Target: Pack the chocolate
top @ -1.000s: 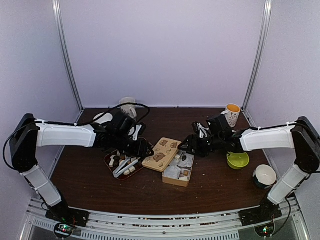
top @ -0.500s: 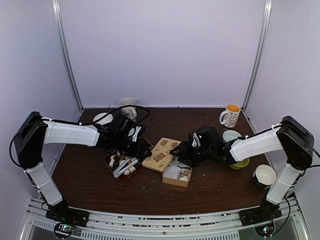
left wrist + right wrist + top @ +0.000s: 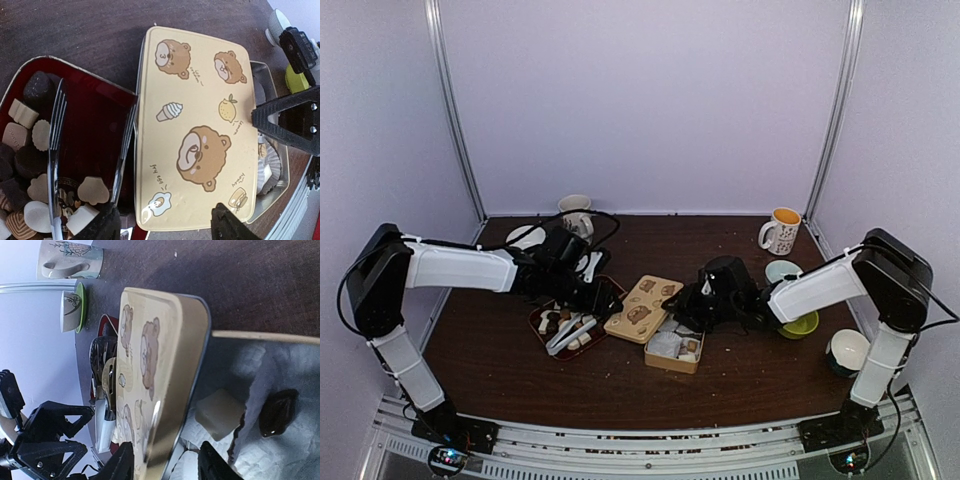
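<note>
Right arm sits further left than a sec ago, partly covering the green bowl [image 3: 798, 325]. We find the right gripper [image 3: 165, 462] over the tin [image 3: 672, 364], jaws apart on either side of the raised edge of the lid [image 3: 145, 355], nothing gripped. Nearest us, at right, is a white bowl [image 3: 848, 350]. Inside the tin, on paper liners, lie a white cube [image 3: 217, 412] & a brown piece [image 3: 277, 412]. The lid, bear print up, overlaps the tin's left rim. Just left, the red tray [image 3: 100, 95] holds most of the chocolate [image 3: 30, 125], white & brown, plus tongs [image 3: 55, 150]. The left gripper [image 3: 165, 227] hovers above tray & lid, open, empty. At the back: an orange-lined mug [image 3: 782, 230] and a pale mug [image 3: 576, 208].
</note>
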{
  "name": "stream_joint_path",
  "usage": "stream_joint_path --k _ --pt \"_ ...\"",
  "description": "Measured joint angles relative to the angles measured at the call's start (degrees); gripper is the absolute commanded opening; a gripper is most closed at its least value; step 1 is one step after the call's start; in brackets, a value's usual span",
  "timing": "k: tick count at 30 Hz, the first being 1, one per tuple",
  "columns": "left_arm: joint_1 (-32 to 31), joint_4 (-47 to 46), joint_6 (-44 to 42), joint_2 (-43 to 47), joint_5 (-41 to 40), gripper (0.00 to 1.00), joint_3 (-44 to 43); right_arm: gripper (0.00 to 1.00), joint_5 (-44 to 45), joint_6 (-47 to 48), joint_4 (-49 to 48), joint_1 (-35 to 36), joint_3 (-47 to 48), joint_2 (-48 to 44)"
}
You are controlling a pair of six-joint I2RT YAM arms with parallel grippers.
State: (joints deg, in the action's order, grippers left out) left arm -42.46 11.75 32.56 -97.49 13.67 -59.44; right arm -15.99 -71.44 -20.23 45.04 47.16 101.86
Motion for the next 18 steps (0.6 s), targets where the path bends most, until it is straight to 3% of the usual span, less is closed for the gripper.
stream_joint_path --k 8,12,18 --pt "0.0 -0.2 0.0 2.1 0.0 0.64 1.5 0.31 0.1 -1.4 -2.1 0.0 1.4 1.7" --pt "0.0 -0.1 0.0 2.3 0.0 0.64 2.1 0.11 0.5 -2.5 -2.9 0.0 1.3 2.1" --pt "0.0 -0.2 0.0 2.3 0.0 0.64 2.1 0.1 0.8 -3.7 -6.0 0.0 1.2 0.8"
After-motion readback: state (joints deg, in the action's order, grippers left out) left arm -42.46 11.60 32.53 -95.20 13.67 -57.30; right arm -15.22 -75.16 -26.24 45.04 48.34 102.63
